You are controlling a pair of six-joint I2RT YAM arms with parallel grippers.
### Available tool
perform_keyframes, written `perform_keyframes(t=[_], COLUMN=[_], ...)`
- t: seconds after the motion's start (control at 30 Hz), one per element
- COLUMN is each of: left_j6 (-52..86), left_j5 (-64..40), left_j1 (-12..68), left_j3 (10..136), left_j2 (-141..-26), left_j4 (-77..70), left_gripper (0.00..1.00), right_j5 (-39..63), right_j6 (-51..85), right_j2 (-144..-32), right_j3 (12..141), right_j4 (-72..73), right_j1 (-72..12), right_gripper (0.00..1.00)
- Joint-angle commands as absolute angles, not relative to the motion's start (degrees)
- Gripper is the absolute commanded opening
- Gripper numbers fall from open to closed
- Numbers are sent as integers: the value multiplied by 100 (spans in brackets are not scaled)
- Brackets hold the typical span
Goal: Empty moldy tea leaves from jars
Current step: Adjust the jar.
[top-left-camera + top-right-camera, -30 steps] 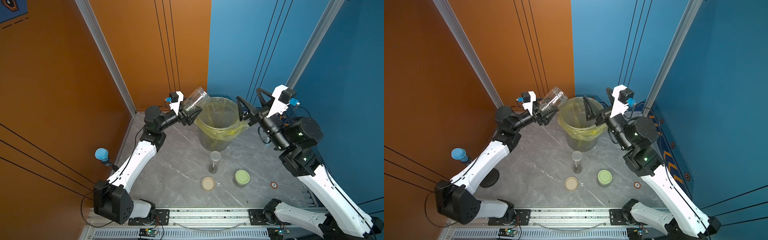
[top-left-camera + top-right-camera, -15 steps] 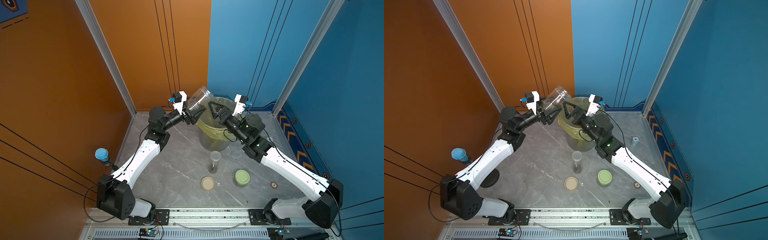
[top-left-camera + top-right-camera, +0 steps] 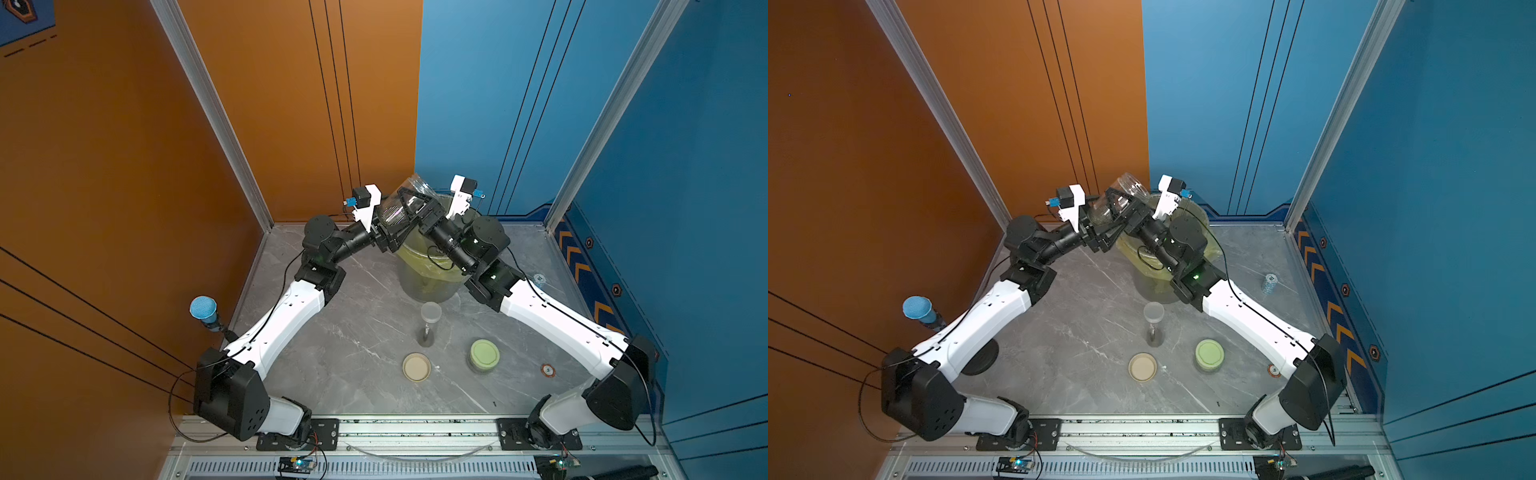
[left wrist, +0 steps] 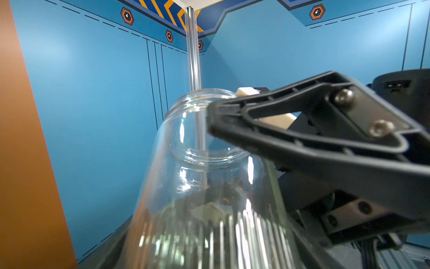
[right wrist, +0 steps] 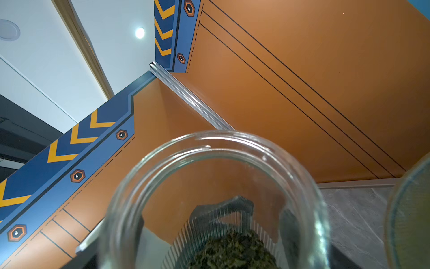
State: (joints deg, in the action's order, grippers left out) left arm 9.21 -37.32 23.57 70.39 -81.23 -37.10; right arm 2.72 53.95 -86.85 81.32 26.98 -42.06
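Left claw [image 3: 388, 226] clamped on base end of wide clear ribbed jar [image 4: 186, 163], tilted mouth-up; dark crumbly tea leaves [image 5: 232, 251] heaped at that end. Likely glass: stiff, slick, breakable; hold ribbed body, not neck. Right claw [image 3: 409, 205] straddles its shoulder; can't tell if pinching. Beneath: grey bin w/ yellow bag [image 3: 428, 286]. A sec ago right claw was across bin, apart.

The right hand [image 3: 406, 201] has swung in to straddle the wide jar [image 3: 419, 186].

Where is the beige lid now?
In both top views the beige lid lies on the table, left of the green-lidded jar and in front of the tall jar.
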Motion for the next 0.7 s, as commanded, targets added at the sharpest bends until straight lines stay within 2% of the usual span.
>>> perform_keyframes(t=[0.0,0.17,0.27,0.33,0.4,0.47,0.53,0.67], left_j6=[862,852,820,757,643,556,461,250], left_j5=[-3691,-3744,-3758,-3730,-3714,-3660,-3639,-3780], left_j1=[2398,2417,2410,2404,2395,2382,2345,2218], left_j3=[7086,7032,6951,6919,6870,6775,6644,6554], left_j2=[-8058,-8049,-8026,-7986,-7922,-7845,-7743,-7497], left_j4=[-4140,-4139,-4140,-4052,-3882,-3784,-3719,-3251], left_gripper=[16,16,21,34,56,71,99,98], right_j5=[273,239,196,182,152,143,145,237], right_j6=[5382,5303,5234,5196,5177,5177,5194,5171], right_j2=[-8723,-8754,-8737,-8723,-8695,-8668,-8633,-8563], right_j3=[8433,8457,8438,8433,8409,8399,8382,8349], right_j4=[2862,2880,2863,2818,2779,2723,2677,2498], right_j1=[-4242,-4247,-4245,-4245,-4231,-4201,-4145,-4056], right_gripper=[85,65,54,50,47,46,45,43])
